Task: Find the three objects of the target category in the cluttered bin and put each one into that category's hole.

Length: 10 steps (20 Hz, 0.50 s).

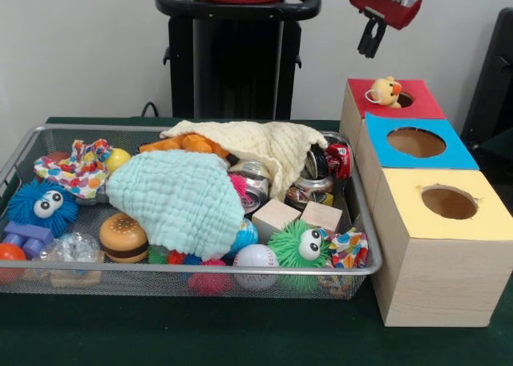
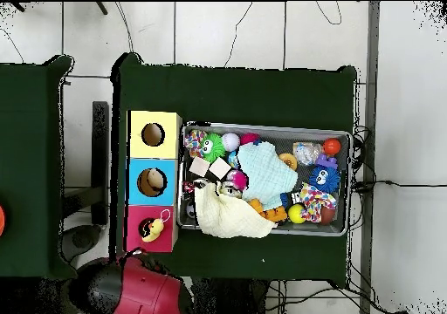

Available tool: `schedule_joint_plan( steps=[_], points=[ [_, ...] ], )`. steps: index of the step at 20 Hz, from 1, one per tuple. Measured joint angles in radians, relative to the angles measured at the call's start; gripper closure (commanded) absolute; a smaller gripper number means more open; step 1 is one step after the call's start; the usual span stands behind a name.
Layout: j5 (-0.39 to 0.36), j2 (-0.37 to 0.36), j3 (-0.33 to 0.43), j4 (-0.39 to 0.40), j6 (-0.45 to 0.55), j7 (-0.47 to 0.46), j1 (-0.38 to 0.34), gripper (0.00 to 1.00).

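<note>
1. Hanging raised with fingers pointing down, nearly together, the pincer [image 1: 370,39] holds nothing.
2. Below it, a yellow plush chick [image 1: 386,91] rests on the red box [image 1: 423,103], beside its hole [image 1: 405,99].
3. Orange plush [image 1: 186,144] lies in the wire bin [image 1: 192,267], lower and well aside.

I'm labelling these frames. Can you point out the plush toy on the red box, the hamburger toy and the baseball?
plush toy [image 1: 386,91]: front view, its yellow body.
hamburger toy [image 1: 123,237]: front view, its bun.
baseball [image 1: 256,266]: front view, its white face.

Cloths: a mint cloth [image 1: 180,202] and a cream cloth [image 1: 268,146] are draped over the clutter.
Boxes: blue-topped box [image 1: 413,144], then yellow-topped box [image 1: 449,204].
</note>
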Motion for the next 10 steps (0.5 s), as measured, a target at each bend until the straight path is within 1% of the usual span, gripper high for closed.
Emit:
schedule_joint_plan(
  steps=[4,10],
  points=[
    [0.002,0.015,0.018,0.01,-0.005,0.0,0.0,1.0],
    [0.017,0.041,0.059,0.01,-0.071,0.0,-0.001,1.0]
  ],
)
